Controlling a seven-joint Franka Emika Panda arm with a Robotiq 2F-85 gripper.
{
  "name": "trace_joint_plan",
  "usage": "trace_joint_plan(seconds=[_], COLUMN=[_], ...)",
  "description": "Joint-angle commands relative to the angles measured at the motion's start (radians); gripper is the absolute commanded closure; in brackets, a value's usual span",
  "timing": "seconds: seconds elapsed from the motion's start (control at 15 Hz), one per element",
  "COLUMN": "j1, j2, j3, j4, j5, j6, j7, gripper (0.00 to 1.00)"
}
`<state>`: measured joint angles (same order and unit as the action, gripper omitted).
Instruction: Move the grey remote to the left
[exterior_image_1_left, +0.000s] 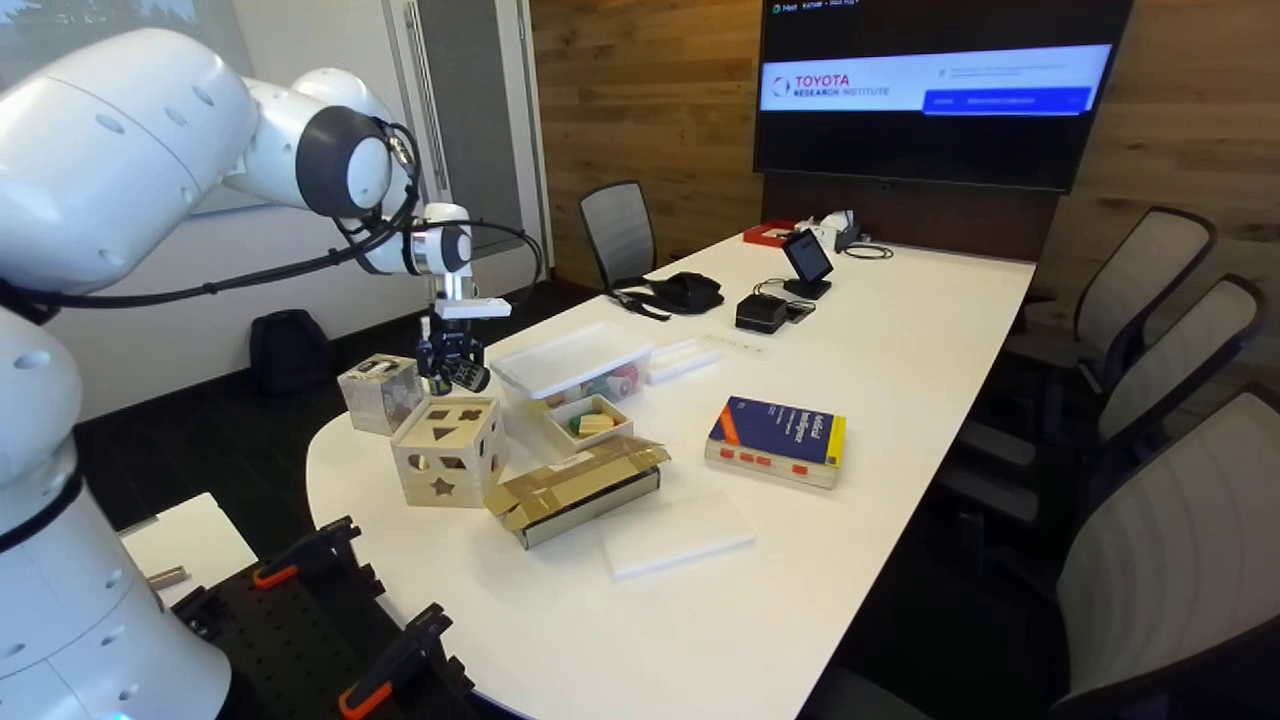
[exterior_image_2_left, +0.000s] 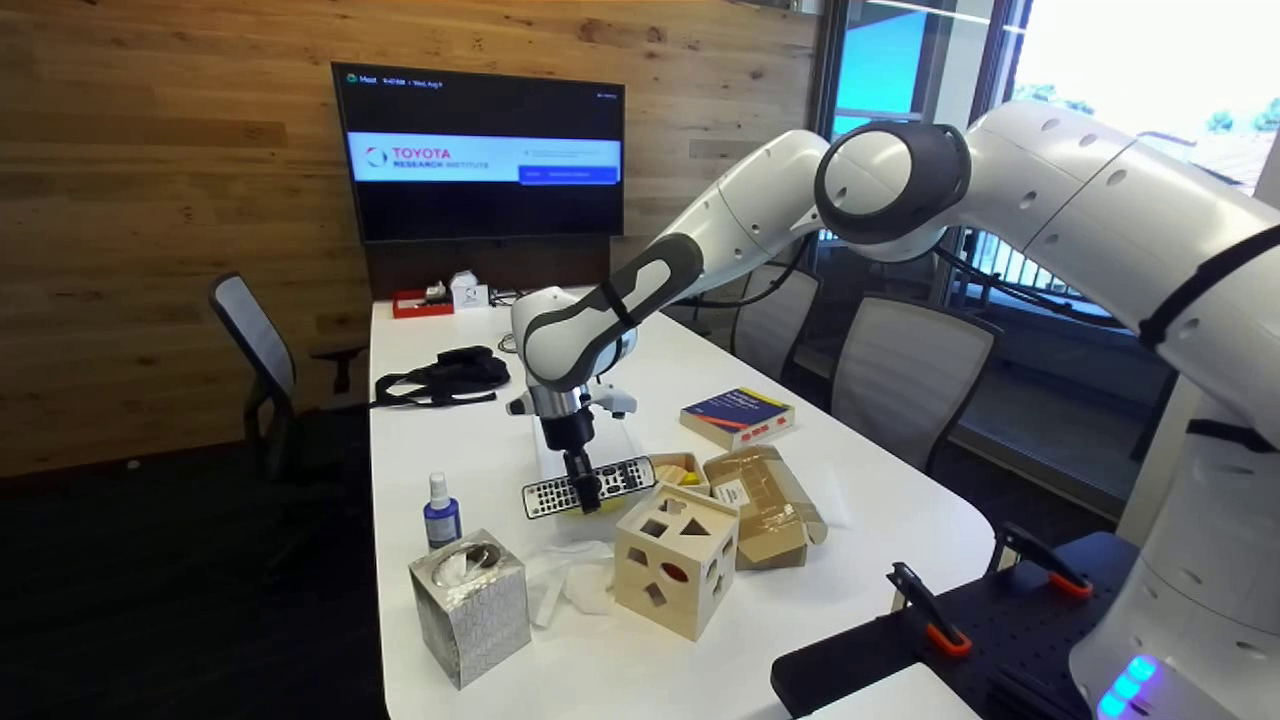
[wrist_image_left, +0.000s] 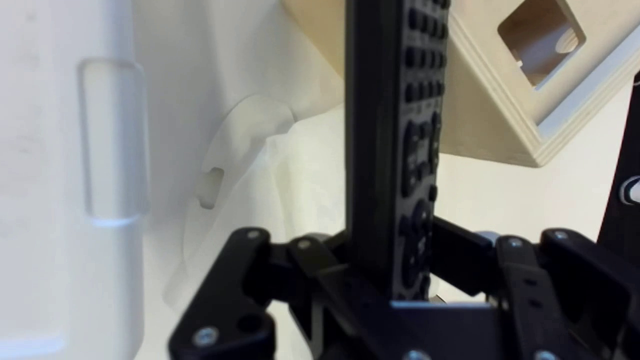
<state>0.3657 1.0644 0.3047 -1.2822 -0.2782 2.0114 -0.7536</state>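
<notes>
Black gripper (exterior_image_2_left: 586, 488) hangs over the white table (exterior_image_1_left: 875, 360); jaws clamped on the long grey remote (wrist_image_left: 387, 145) with black buttons, about mid-length as I see it in an exterior view; remote is held up off the table, tilted, one end higher; wrist view has it above crumpled white wrapping (wrist_image_left: 300, 185), between the white-lidded plastic bin (exterior_image_1_left: 575, 362) and the pale wooden shape-sorter cube (exterior_image_2_left: 655, 570); silver-patterned tissue box (exterior_image_2_left: 470, 612) stands near the cube, apart from it; blue spray bottle (exterior_image_2_left: 442, 520) with white nozzle upright just beyond, can't tell if the two touch; brown cardboard box (exterior_image_1_left: 580, 490) just beside the cube; small wooden tray (exterior_image_1_left: 608, 433) of coloured blocks between bin and cardboard; thick blue-and-yellow book (exterior_image_1_left: 775, 440) lies well apart from the remote; wall screen (exterior_image_1_left: 930, 90) reads TOYOTA RESEARCH INSTITUTE.
</notes>
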Motion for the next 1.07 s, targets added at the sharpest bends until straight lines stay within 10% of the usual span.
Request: trace_joint_plan(seconds=[0.0,0.33,0.4,1.0], j1=[0.013,0.027,0.028,0.037], j2=[0.072,0.167,0.194,0.236], j3=[0.009,0.007,0.016,0.009], j4=[0.135,0.293,0.338,0.454], j5=[0.041,0.1,0.098,0.122], j6=[-0.077,-0.179,-0.21,-0.263], j7=[-0.065,-0.132,-0.134,-0.137], gripper=[0.96,0.96,0.6,0.01])
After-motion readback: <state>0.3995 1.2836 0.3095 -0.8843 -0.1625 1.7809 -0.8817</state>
